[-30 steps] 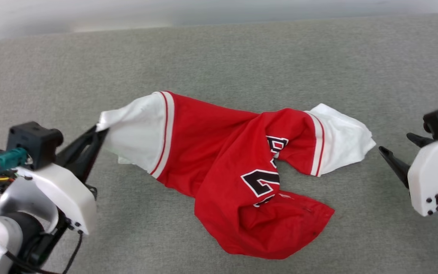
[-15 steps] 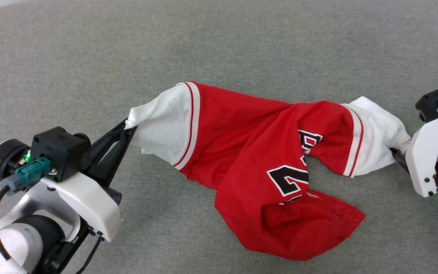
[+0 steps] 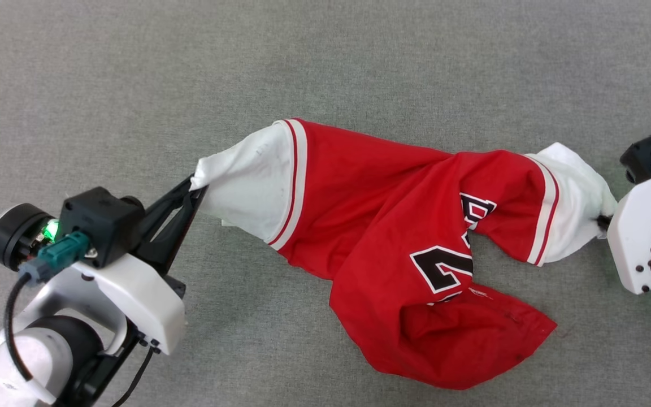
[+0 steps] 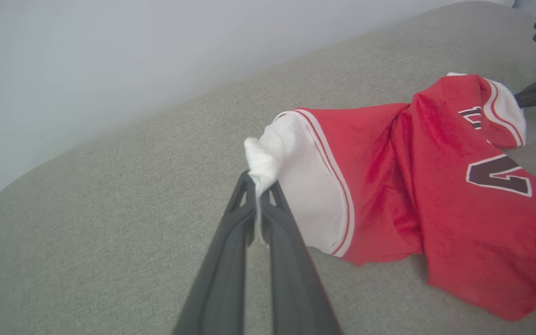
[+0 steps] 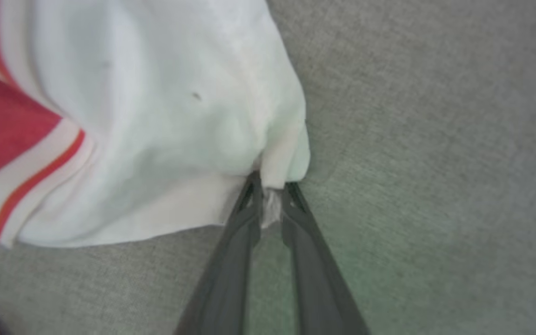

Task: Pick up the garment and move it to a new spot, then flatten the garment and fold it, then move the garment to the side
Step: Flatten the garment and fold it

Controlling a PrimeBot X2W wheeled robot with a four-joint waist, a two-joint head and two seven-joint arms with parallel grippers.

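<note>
Head view, left side: the left gripper (image 3: 195, 191) is clamped on the tip of the white sleeve on the robot's left (image 3: 246, 181), which it holds well clear of the grey cloth-covered table (image 3: 133, 85). The left wrist view confirms this, with both fingers pressed together and a wad of white cloth caught between them.

Centre: the garment (image 3: 382, 226) lies bunched and twisted on the table. Its red body is creased, a black white-outlined numeral (image 3: 441, 268) is partly folded under, and the lower hem (image 3: 472, 350) is heaped toward the near edge.

Right side: the other white sleeve (image 3: 574, 198) runs out to the right gripper (image 3: 602, 221). In the right wrist view its fingers are drawn in on a small pinch of the sleeve's edge.

Assessment: both sleeve ends are taken, the garment is not yet flat, and no fold has been made. This reads as the grasp that comes before lifting and spreading. The next move calls for both grippers to rise together and draw apart evenly, so that the twisted body unrolls before it is laid down. The right-hand hold looks shallow and may slip under tension.

Containers: none noted; the garment rests directly on the table.
</note>
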